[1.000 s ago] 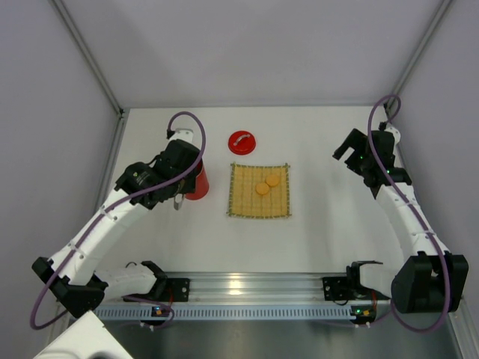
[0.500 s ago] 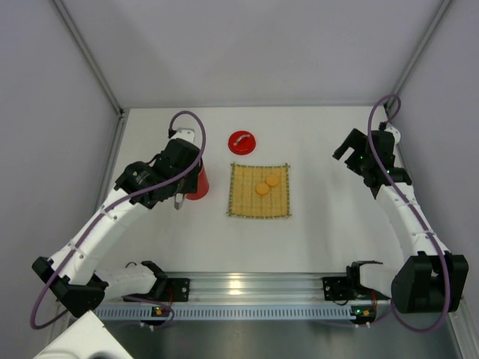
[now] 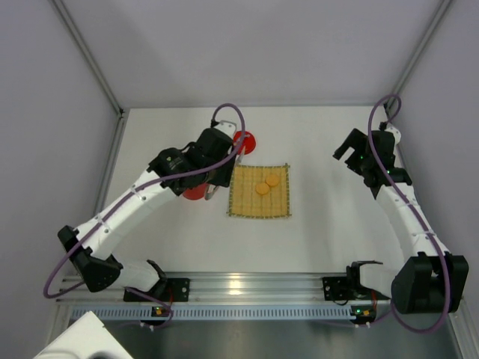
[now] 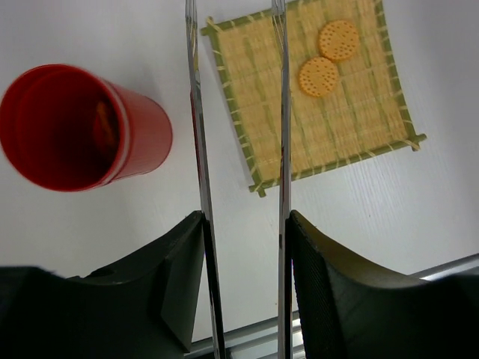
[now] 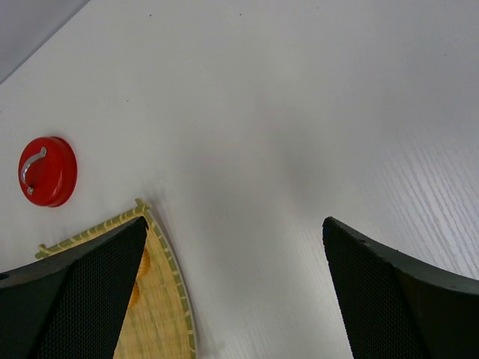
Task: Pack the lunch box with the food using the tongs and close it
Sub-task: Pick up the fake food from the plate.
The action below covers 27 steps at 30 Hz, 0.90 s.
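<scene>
Left gripper (image 4: 243,232) swung from the lunch box (image 4: 146,142) toward the bamboo mat (image 4: 352,127) at three o'clock, clamped on thin, probably springy tongs (image 4: 284,112), best held mid-length; right gripper (image 5: 233,239) gaped.

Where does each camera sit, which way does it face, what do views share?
Top external: overhead behind the bases, facing the white table; left arm, right arm.
Left wrist: facing down; left gripper holding thin silver metal tongs, open red cylindrical lunch box.
Right wrist: facing left; open right gripper, round red lid.
Shared: square yellow bamboo mat.
</scene>
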Available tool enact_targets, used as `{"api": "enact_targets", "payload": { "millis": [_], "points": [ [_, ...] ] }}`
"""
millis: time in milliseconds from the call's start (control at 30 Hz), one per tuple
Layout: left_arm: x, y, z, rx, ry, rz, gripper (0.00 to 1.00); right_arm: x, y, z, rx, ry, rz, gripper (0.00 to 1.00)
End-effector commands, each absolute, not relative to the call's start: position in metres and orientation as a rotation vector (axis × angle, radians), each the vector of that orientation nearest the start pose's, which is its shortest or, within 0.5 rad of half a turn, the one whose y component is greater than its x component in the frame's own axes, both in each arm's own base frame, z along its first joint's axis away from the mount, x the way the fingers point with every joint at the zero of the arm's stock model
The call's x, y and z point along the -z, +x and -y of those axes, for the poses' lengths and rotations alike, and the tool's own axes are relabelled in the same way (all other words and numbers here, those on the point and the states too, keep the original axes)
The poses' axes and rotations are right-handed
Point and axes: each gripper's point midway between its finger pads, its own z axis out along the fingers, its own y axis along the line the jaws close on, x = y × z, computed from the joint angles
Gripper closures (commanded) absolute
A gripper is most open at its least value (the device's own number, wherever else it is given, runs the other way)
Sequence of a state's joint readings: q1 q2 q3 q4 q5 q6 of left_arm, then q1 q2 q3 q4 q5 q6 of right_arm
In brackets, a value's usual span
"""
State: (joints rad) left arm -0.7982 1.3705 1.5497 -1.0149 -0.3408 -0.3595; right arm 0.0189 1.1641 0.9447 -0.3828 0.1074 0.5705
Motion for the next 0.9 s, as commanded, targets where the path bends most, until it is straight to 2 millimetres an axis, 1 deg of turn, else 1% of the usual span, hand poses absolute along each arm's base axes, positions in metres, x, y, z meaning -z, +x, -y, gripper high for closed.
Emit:
{"api": "enact_targets", "payload": {
  "millis": [0,67,133,167,233,267,467,600,667,867],
  "points": [
    [-0.258,0.261,0.249,0.275,0.459,-2.308,0.48,-0.224,0.362,-0.011,-0.239,0.621,-1.977,0.0],
    [-0.241,0.254,0.266,0.32,0.507,-2.334,0.47,-0.224,0.362,-0.01,-0.238,0.621,-1.977,0.01],
    [-0.233,0.253,0.276,0.354,0.527,-2.341,0.47,-0.224,0.361,-0.011,-0.238,0.62,-1.979,0.0],
    [-0.221,0.25,0.28,0.369,0.549,-2.368,0.46,-0.224,0.362,-0.01,-0.239,0.623,-1.977,0.01],
    [-0.21,0.249,0.285,0.382,0.566,-2.387,0.46,-0.223,0.361,-0.011,-0.238,0.621,-1.98,0.0],
    [-0.201,0.249,0.288,0.379,0.574,-2.402,0.46,-0.223,0.361,-0.01,-0.237,0.622,-1.98,0.0],
    [-0.173,0.248,0.299,0.399,0.611,-2.454,0.45,-0.223,0.361,-0.01,-0.236,0.618,-1.981,0.01],
    [-0.16,0.252,0.304,0.386,0.62,-2.463,0.45,-0.225,0.361,-0.01,-0.232,0.613,-1.981,0.0],
    [-0.154,0.256,0.303,0.357,0.616,-2.468,0.45,-0.225,0.361,-0.01,-0.232,0.609,-1.982,0.0],
    [-0.146,0.264,0.302,0.301,0.611,-2.462,0.45,-0.225,0.361,-0.01,-0.227,0.609,-1.982,0.0]
  ]
}}
